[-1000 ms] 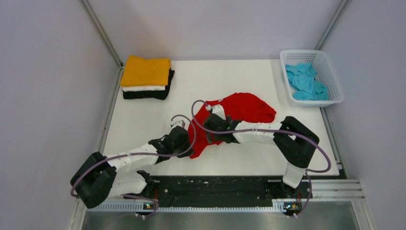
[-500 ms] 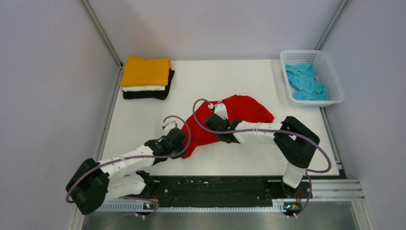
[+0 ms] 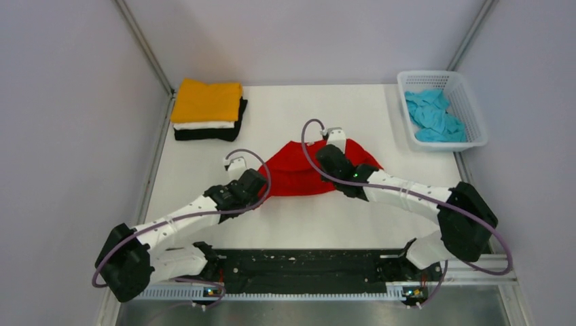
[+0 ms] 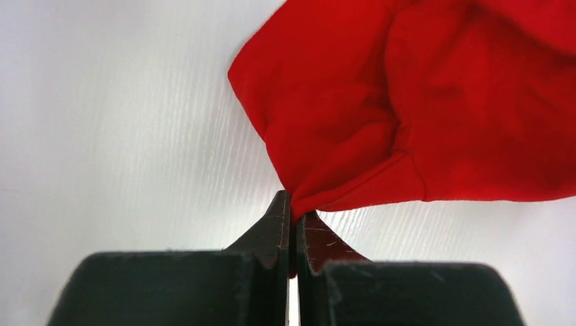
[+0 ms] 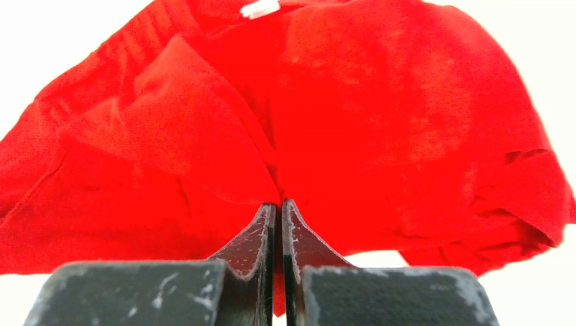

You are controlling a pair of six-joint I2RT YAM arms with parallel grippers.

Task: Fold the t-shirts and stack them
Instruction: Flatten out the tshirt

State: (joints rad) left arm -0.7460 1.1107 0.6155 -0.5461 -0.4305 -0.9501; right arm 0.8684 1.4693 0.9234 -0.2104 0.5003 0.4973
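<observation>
From above, the red shirt [image 3: 295, 175] lies mid-table [image 3: 339, 217], now drawn into a wide left-to-right mound. A second ago it sat skewed, trailing toward the near edge. The left gripper [image 3: 257, 186] is at its left corner. The right gripper [image 3: 331, 157], which hung open over the cloth a second ago, has swung farther out and closed. The left end and the middle look held, probably to spread the shirt flat before the first fold. At the far left, the stack [image 3: 207, 109] has orange on white on black. At the far right, the basket [image 3: 448, 145] holds the crumpled blue shirt [image 3: 435, 117]. The right arm hides the red shirt's right part, and its cable [image 3: 303, 144] loops above the cloth.

Left wrist view: the jaws are shut tight on a pointed corner of red cloth, which fans away over bare table.

Right wrist view: the jaws are pinched together on a fold at the shirt's near edge. The white label [image 5: 259, 8] shows at the far side, so the collar probably lies away from the arm.
</observation>
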